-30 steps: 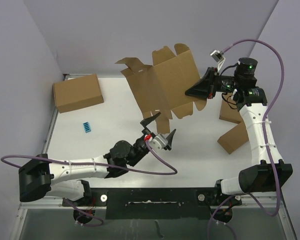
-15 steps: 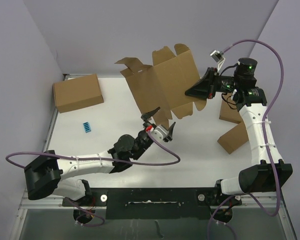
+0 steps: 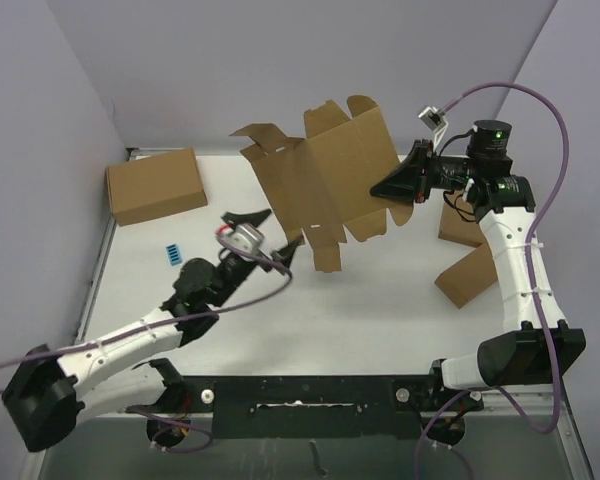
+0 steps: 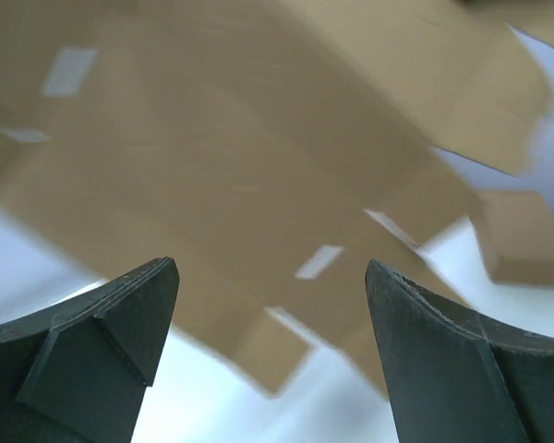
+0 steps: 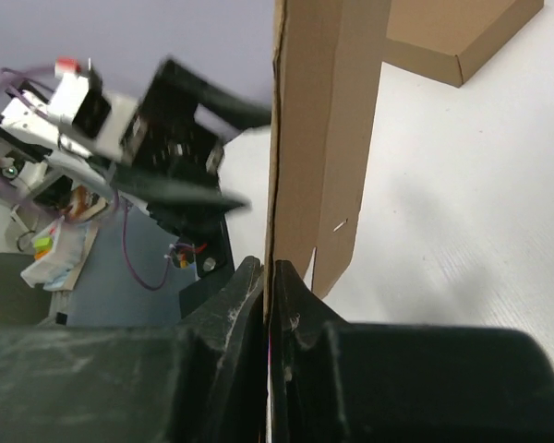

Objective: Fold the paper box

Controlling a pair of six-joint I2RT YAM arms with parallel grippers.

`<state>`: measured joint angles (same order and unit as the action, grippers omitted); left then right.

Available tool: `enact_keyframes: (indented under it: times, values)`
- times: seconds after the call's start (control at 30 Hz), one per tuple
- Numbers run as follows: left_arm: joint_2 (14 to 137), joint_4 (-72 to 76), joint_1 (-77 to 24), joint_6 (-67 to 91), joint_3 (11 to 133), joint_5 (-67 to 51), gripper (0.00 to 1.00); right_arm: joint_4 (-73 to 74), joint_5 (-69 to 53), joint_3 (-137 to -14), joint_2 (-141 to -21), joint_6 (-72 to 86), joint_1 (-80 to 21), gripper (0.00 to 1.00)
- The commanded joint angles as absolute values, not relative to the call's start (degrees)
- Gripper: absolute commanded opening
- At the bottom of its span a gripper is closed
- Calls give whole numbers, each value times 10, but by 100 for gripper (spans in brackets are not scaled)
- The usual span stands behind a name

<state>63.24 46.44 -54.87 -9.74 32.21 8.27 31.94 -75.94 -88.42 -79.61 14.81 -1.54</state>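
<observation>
The paper box (image 3: 320,175) is a flat brown die-cut sheet with many flaps, hanging tilted in the air above the back of the table. My right gripper (image 3: 385,190) is shut on its right edge. In the right wrist view the sheet (image 5: 319,111) runs edge-on up from my shut gripper (image 5: 270,268). My left gripper (image 3: 267,233) is open just below and left of the sheet's lower flaps, apart from them. Blurred cardboard (image 4: 240,166) fills the left wrist view above the open gripper (image 4: 270,277), which holds nothing.
A larger closed carton (image 3: 155,185) lies at the back left, with a small blue item (image 3: 172,254) in front of it. Two closed brown boxes (image 3: 470,275) (image 3: 458,225) sit by the right arm. Purple walls stand close behind and on both sides.
My left arm has swung left and stretched out, carrying its open gripper from under the sheet's lower middle to its lower left. The right gripper and the sheet have barely shifted.
</observation>
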Motion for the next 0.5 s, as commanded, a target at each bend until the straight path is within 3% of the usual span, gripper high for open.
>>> enact_keyframes:
  times: [0.0,0.23,0.37,0.47]
  values:
    - [485,379,-382,124,316,-63,84,375,-757,-919,-767,56,-18,0]
    - [467,238,-99,392,359,-224,82,426,-756,-935,-764,-7,-19,0]
    - [542,394,36,598,304,-329,65,442,-754,-942,-760,-20,-20,0]
    - [607,507,67,666,287,-378,56,439,-756,-941,-759,-16,-21,0]
